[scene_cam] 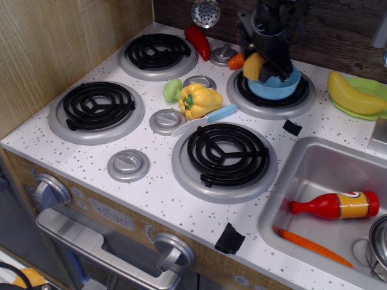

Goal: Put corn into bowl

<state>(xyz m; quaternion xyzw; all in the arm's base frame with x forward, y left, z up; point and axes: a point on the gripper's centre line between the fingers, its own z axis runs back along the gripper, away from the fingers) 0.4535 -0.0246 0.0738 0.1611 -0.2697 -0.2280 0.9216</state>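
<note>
Nearest the camera, a grey metal sink (pixel 302 181) is set into the white speckled desk (pixel 151 193) at the right; in it lie a red plastic ketchup bottle (pixel 334 205) and a thin orange toy carrot (pixel 314 246). Left of the sink a black coil burner (pixel 227 154) is seen, and further left a second black coil burner (pixel 97 106). Between them, a glossy yellow toy bell pepper (pixel 199 100) rests beside a small light blue toy knife handle (pixel 221 113). At the far right a smooth yellow toy banana (pixel 352 95) lies on a flat light green plate (pixel 378 90). On the rear right burner stands the round light blue plastic bowl (pixel 275 89). Over its left rim the black pincer (pixel 263 57) is seen, blurred, its jaws closed on the small stubby yellow toy corn cob (pixel 253 66), which is held above the bowl's near-left edge. Behind, a red toy chilli pepper (pixel 198 41) lies by the back wall.
</note>
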